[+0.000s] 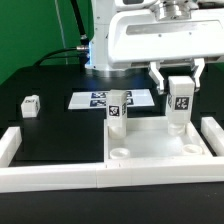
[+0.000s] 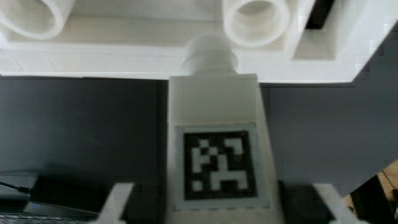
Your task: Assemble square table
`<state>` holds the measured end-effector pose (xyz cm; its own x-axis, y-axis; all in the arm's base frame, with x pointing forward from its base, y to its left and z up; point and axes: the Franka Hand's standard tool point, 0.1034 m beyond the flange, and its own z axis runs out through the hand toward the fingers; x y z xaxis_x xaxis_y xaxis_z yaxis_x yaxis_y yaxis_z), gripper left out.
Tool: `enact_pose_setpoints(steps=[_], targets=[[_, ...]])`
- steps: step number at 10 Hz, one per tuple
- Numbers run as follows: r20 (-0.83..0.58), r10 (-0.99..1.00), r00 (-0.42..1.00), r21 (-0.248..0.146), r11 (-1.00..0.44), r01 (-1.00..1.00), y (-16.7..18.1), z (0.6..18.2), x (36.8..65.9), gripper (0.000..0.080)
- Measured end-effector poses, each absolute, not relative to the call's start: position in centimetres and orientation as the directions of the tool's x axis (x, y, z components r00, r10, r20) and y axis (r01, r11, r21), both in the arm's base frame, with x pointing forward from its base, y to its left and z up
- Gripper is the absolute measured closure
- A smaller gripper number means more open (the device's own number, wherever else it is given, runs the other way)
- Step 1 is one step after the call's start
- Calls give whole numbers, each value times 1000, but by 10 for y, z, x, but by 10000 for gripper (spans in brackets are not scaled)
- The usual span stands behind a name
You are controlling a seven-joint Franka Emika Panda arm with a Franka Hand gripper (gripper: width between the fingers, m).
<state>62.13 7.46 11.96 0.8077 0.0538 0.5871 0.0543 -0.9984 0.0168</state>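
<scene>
Gripper (image 1: pixel 180 82): it points down, and its two fingers (image 2: pixel 121 203) are closed onto the upper part of one leg, one on each side.
Held leg (image 1: pixel 181 108): it is upright between the fingers, tagged face toward the exterior camera and narrow rounded tip pointing down and away from them.
Held leg, wrist view (image 2: pixel 217 120): it runs straight out from between the fingers. Its tip shows over the white tabletop, with dark table surface on both sides of the leg's body.
Contact below: I cannot tell whether the tip touches anything.
Tabletop (image 1: pixel 165 150): it lies flat, rim up, just below and in front of the fingers. In the wrist view (image 2: pixel 107 55) it is behind the leg's tip.
Sockets (image 2: pixel 267 22): two round ones show past the fingertips, one on each side of the leg's line.
Standing leg (image 1: pixel 117 112): it is upright at the tabletop's far corner, near the fingers toward the exterior view's left.
Loose leg (image 1: pixel 30 104): it lies on the black table (image 1: pixel 60 125), well apart from the fingers on that same side.
Marker board (image 1: pixel 90 100): it lies flat behind the standing leg.
Border bars (image 1: pixel 100 178): they sit in front of the tabletop, far from the fingers.
</scene>
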Motion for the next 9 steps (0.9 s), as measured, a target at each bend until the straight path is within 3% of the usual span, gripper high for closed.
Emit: enact_pose_setpoints(steps=[9], targets=[[569,85,818,21,-996,89,96,97,619,509]])
